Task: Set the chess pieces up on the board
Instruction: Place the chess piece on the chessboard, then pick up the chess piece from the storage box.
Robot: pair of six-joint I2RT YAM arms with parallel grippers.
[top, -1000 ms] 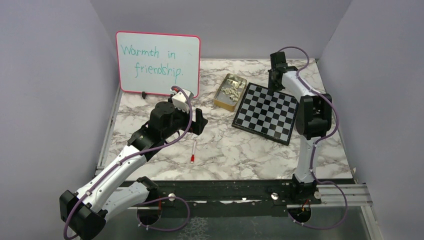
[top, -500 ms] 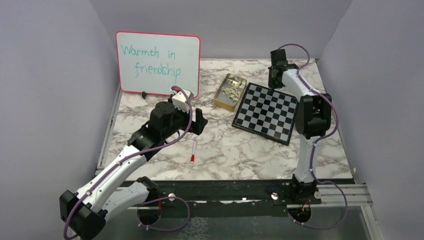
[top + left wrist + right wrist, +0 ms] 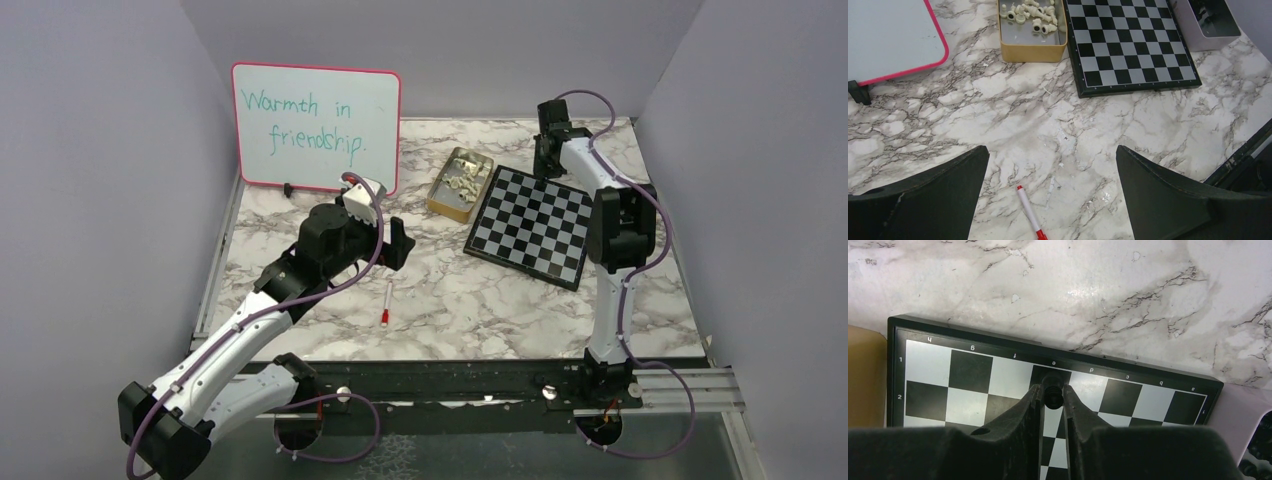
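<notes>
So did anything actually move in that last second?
The right claw crept slightly left and back over the far edge of the board, flanking a black piece; whether it grips is unclear. The left claw, whiteboard, pen and tin of cream pieces stayed put.

The board is checked black and silvery grey inside a thin black rim. The table is white marble veined grey. The whiteboard is pink-framed with green writing (a pale, minty green). Cream chess pieces, tan tin, one glossy black piece. The marker is white with red ends.
</notes>
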